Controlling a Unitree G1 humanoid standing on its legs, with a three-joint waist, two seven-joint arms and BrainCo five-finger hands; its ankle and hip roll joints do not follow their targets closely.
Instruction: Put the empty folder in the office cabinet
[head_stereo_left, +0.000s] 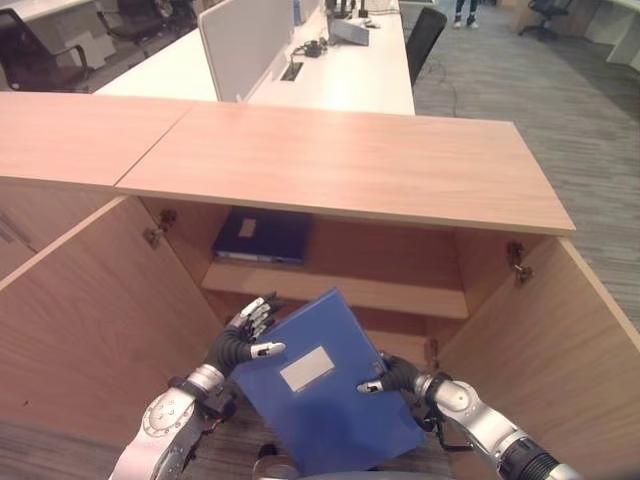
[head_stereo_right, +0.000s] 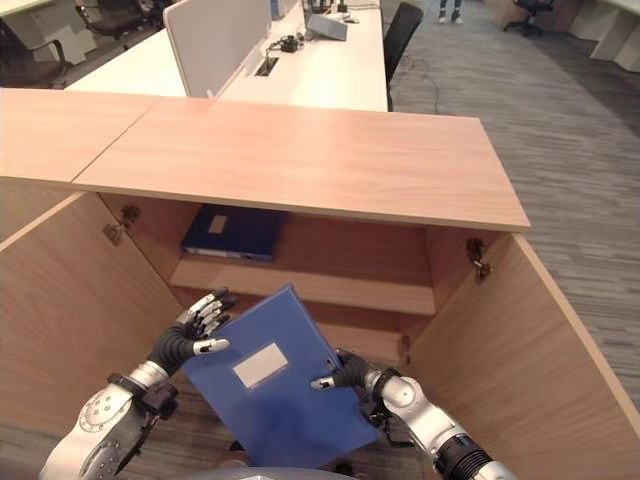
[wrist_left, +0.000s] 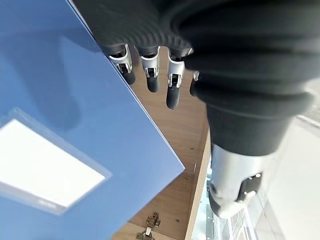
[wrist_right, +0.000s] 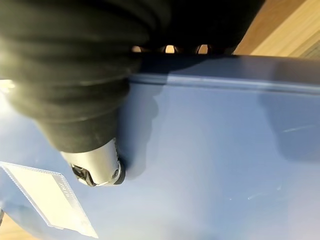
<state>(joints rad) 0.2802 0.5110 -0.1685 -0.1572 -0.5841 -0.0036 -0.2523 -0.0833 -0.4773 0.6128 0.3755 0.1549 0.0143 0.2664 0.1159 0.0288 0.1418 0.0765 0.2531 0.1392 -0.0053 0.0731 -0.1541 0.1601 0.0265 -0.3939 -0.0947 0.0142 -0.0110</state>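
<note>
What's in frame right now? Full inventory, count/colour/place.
folder: 1, blue with a white label, held tilted in front of the open cabinet, in the right hand
second folder: 1, dark blue with a small label, lying flat on the upper shelf, left side
cabinet: 1, light wood, top closed over, both doors swung open, shelves visible inside
desks: white, behind the cabinet, with a grey divider panel and small items on top
office chairs: black, by the desks
person: legs at the far back
left hand: open at the folder's left edge, thumb clear of its front face
right hand: on the folder's right edge, thumb on its face
</note>
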